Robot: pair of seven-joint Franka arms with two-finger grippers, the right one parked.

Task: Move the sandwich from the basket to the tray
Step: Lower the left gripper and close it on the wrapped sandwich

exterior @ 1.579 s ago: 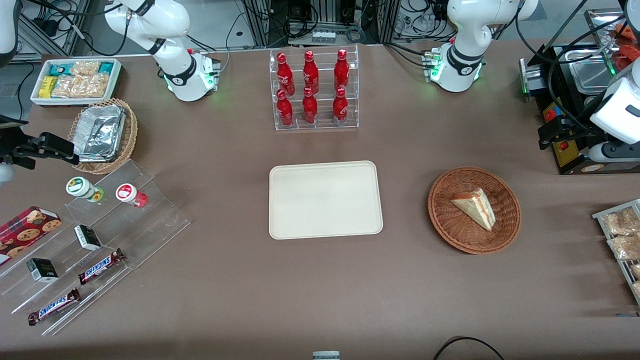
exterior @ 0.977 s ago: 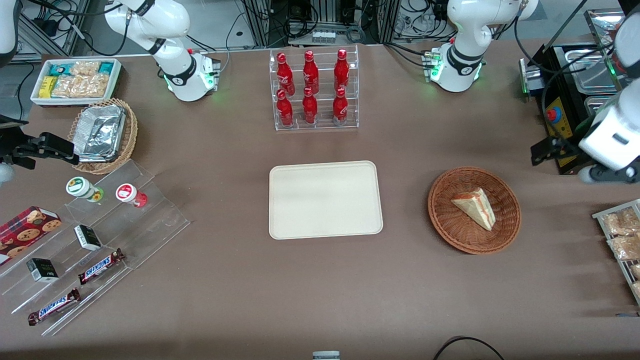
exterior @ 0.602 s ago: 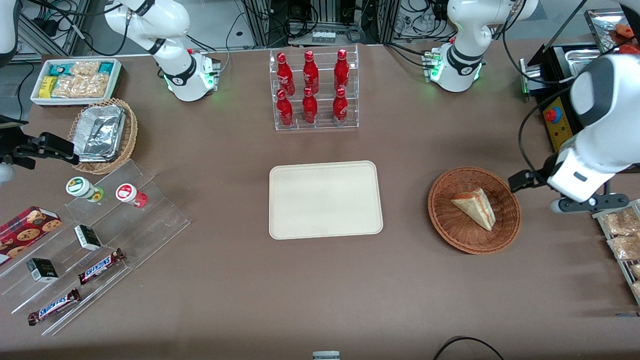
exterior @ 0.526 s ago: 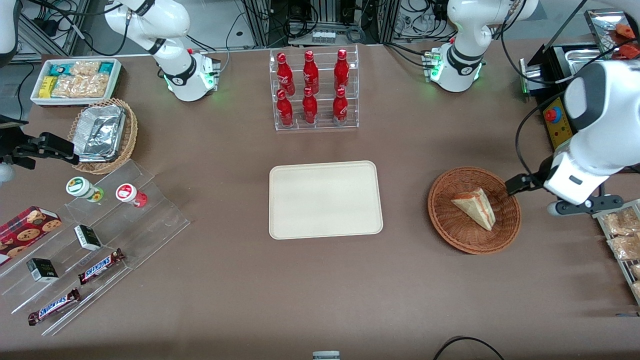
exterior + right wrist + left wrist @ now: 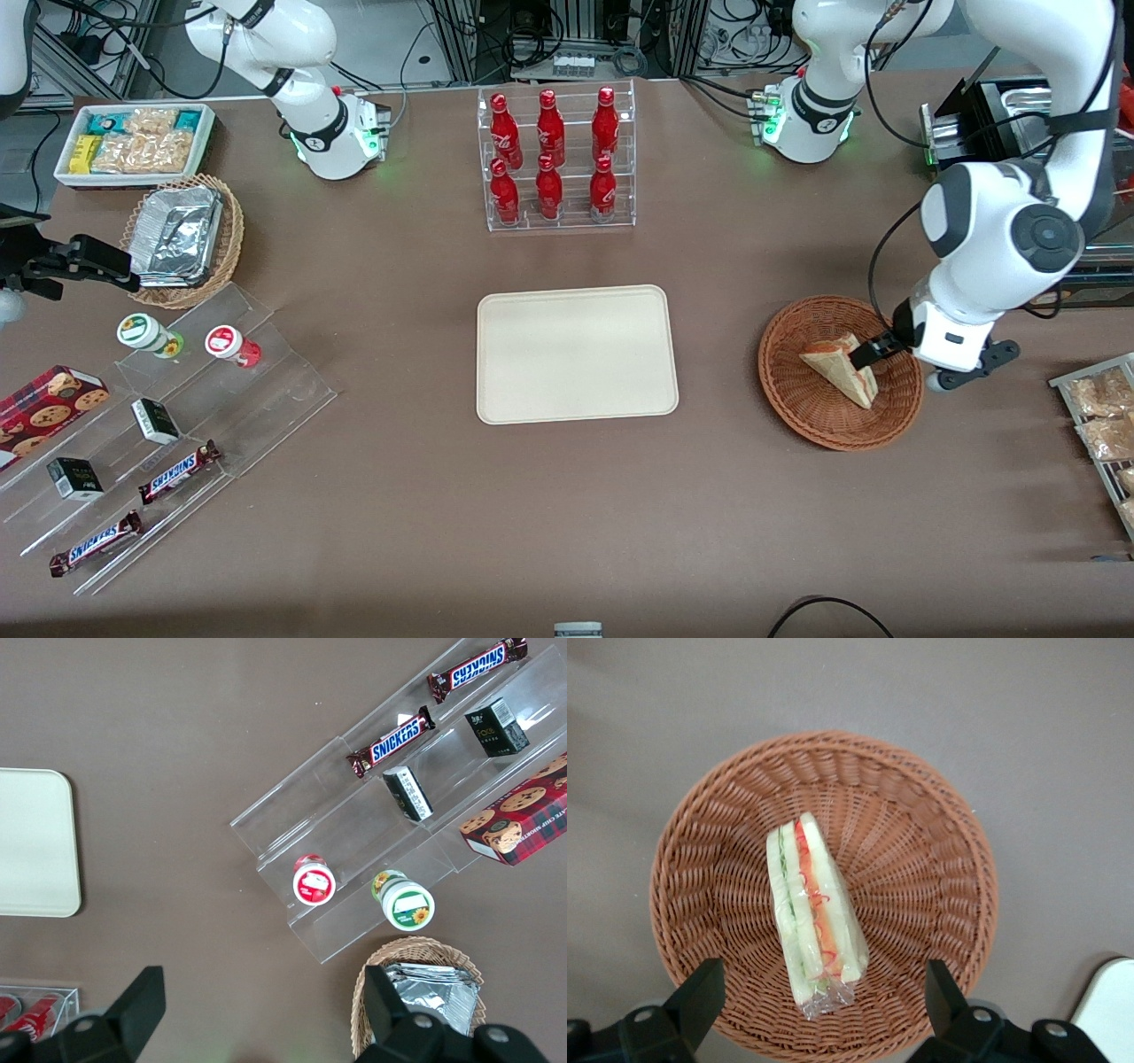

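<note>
The sandwich [image 5: 835, 367], a wrapped white wedge with red and green filling, lies in the round reddish-brown basket [image 5: 802, 416]. The left wrist view shows the sandwich [image 5: 815, 904] on edge in the basket's [image 5: 921, 842] middle. My left gripper [image 5: 873, 354] hangs well above the basket at the sandwich's broad end. It is open and empty [image 5: 822, 997], with its fingers [image 5: 700, 997] spread wider than the sandwich and not touching it. The cream tray [image 5: 576, 354] lies bare at the table's middle, beside the basket; its corner also shows in the left wrist view [image 5: 1109, 1010].
A clear rack of red bottles [image 5: 554, 159] stands farther from the front camera than the tray. A black appliance [image 5: 983, 115] and a wire rack of snack packets [image 5: 1103, 416] sit at the working arm's end. A foil-tray basket [image 5: 182, 239] and a snack stand [image 5: 168, 416] sit toward the parked arm's end.
My left arm has swung in from the working arm's end of the table and come down over the basket. The sandwich, basket and tray have not moved.
</note>
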